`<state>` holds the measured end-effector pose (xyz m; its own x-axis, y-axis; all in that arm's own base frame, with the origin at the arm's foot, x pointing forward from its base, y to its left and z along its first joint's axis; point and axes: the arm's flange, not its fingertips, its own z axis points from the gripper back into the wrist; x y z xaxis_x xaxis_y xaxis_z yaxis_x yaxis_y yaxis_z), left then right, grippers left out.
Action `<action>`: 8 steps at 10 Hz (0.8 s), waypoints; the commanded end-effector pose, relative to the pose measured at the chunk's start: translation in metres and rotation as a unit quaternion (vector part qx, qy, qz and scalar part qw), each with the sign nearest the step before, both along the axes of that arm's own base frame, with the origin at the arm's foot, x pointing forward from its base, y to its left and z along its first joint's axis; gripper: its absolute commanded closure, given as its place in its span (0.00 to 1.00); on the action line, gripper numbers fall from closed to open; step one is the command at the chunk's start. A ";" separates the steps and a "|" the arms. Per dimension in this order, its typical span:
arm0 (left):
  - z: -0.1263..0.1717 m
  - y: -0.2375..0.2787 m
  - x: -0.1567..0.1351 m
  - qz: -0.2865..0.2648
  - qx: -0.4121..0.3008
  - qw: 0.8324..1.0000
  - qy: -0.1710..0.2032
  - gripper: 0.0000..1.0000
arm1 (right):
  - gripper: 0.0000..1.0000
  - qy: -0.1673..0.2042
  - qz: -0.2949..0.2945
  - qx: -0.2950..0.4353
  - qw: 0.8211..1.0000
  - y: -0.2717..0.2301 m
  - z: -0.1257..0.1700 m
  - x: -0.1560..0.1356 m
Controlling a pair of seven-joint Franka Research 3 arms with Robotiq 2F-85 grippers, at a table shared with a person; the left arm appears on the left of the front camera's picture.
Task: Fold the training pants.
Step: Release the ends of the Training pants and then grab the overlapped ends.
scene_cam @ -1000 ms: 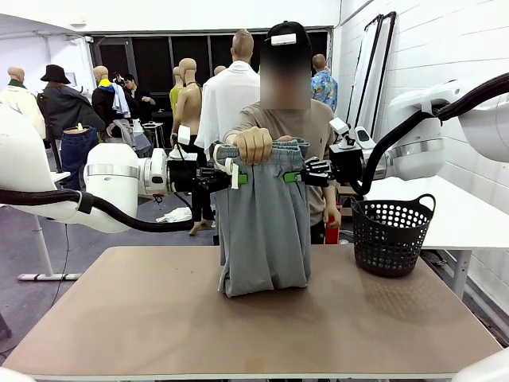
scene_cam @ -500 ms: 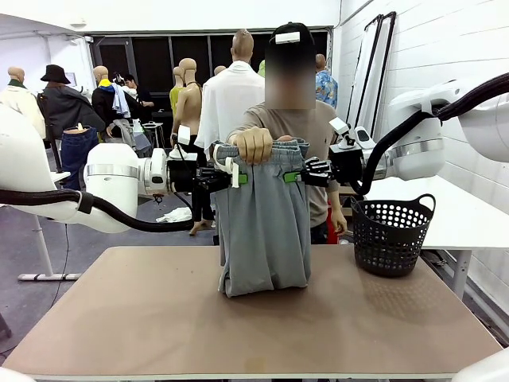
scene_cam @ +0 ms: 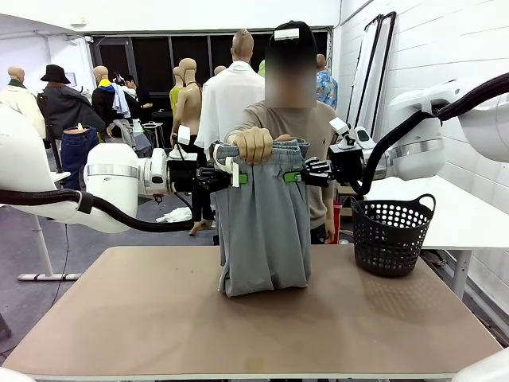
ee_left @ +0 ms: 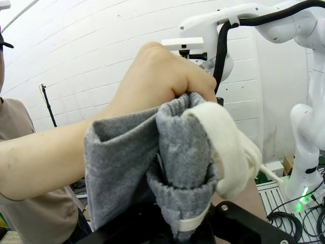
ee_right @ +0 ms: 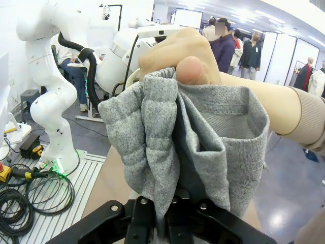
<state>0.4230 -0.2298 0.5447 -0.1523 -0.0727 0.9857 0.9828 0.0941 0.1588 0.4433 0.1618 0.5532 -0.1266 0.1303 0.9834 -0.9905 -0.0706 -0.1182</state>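
Observation:
The light grey training pants (scene_cam: 262, 227) hang upright over the table, their lower end bunched on the tabletop. My left gripper (scene_cam: 236, 178) is shut on the left side of the waistband, where the white drawstring (ee_left: 226, 147) loops over the grey cloth (ee_left: 180, 168). Opposite it, my right gripper (scene_cam: 291, 176) is shut on the waistband's right side, and the gathered fabric (ee_right: 157, 147) rises straight out of its jaws. A person's hand (scene_cam: 253, 145) grips the top of the waistband between the two grippers, seen close as a fist (ee_left: 162, 76) and from the other side as a fist (ee_right: 180, 56).
A black perforated basket (scene_cam: 391, 235) stands at the table's far right. The brown tabletop (scene_cam: 159, 318) lies bare in front of and beside the pants. The person stands at the far edge behind the pants.

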 end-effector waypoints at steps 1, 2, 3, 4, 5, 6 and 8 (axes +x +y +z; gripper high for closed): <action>0.001 -0.001 -0.001 0.002 -0.005 1.000 -0.008 1.00 | 1.00 0.000 0.002 0.000 1.000 0.001 0.000 -0.001; 0.001 -0.001 -0.001 0.002 -0.005 1.000 -0.008 1.00 | 1.00 0.000 0.002 0.000 1.000 0.001 0.000 -0.001; 0.001 -0.001 -0.001 0.002 -0.005 1.000 -0.008 1.00 | 1.00 0.000 0.002 0.000 1.000 0.001 0.000 -0.001; 0.000 0.000 0.000 0.000 0.000 1.000 0.000 1.00 | 1.00 0.000 0.002 0.000 1.000 0.001 0.000 -0.001; 0.001 0.001 -0.001 0.001 -0.003 1.000 0.004 1.00 | 1.00 0.000 0.000 0.000 1.000 0.000 0.000 0.000; 0.001 0.001 -0.001 0.000 -0.005 1.000 0.011 0.87 | 0.93 0.000 -0.001 -0.002 1.000 0.000 0.000 0.000; 0.002 0.002 -0.002 -0.004 -0.008 1.000 0.017 0.47 | 0.56 0.008 -0.003 -0.006 1.000 -0.001 0.001 0.000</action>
<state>0.4230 -0.2297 0.5446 -0.1400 -0.0705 0.9876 0.9848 0.0938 0.1463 0.4436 0.1609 0.5533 -0.1250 0.1303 0.9836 -0.9908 -0.0685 -0.1168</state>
